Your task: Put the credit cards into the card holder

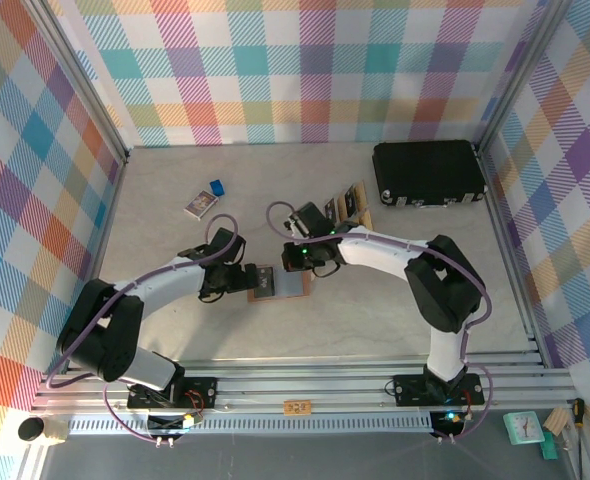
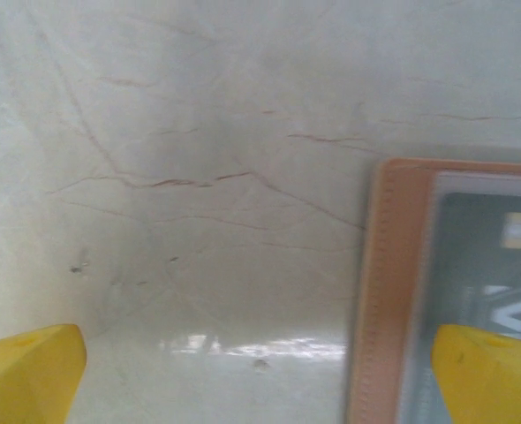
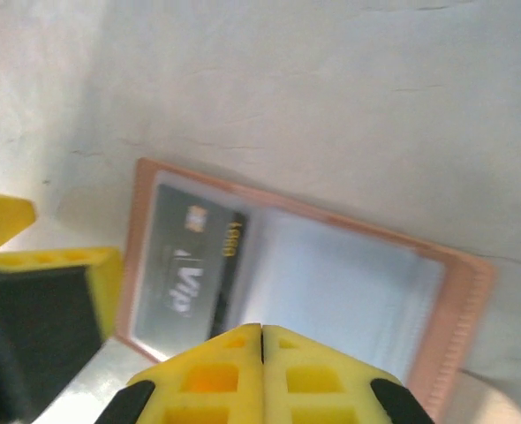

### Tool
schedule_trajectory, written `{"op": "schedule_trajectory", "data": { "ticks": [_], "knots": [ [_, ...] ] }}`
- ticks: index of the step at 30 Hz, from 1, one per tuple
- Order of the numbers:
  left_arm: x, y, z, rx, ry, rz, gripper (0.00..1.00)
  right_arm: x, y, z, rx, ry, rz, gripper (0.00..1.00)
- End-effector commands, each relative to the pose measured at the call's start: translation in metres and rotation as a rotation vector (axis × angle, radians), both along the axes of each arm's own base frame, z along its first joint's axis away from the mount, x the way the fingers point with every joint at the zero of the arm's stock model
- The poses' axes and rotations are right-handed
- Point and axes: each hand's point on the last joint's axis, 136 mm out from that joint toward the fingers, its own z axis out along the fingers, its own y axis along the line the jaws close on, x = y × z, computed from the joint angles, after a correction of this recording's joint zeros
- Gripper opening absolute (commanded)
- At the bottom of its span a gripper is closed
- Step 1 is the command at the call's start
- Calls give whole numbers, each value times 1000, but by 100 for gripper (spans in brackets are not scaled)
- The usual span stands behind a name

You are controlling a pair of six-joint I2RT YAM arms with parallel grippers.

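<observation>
Right claw (image 3: 261, 340) has its two yellow fingers pressed together, with a thin seam between the pads. In the right wrist view it sits directly above the near edge of the card holder (image 3: 331, 283). The card holder lies opened flat on the tabletop (image 3: 349, 97), its tan border facing up. A dark grey credit card (image 3: 185, 265) printed "Vip" sits under the clear pocket on the holder's left half.

Left claw (image 2: 259, 375) is spread wide. In the left wrist view, one fingertip (image 2: 26, 371) is over bare tabletop. The other (image 2: 490, 371) is over the card holder's (image 2: 388, 291) left edge, above the pocketed card (image 2: 490, 256).

From above, the card holder (image 1: 293, 285) lies at the centre of the tabletop, between the left claw (image 1: 233, 278) and the right claw (image 1: 303, 262). The remaining credit cards (image 1: 343, 208) cluster beyond the right claw, near a black case (image 1: 430, 172).
</observation>
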Motion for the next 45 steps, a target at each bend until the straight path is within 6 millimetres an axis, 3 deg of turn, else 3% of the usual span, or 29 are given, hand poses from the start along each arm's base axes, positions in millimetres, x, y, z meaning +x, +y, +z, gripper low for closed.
{"op": "schedule_trajectory", "data": {
  "ticks": [1, 17, 31, 45],
  "knots": [
    [6, -18, 21, -46, -38, -15, 100, -2, -10, -6, -9, 0, 20, 7],
    [7, -54, 8, -46, -27, -70, 100, 0, -9, -33, 10, 60, 11, 6],
    [8, -68, 5, -55, -55, -102, 100, -6, -3, -53, 40, 126, 3, 5],
    [5, -68, -5, -27, -56, -120, 100, -8, 4, -53, 72, 149, 3, 5]
  ]
}}
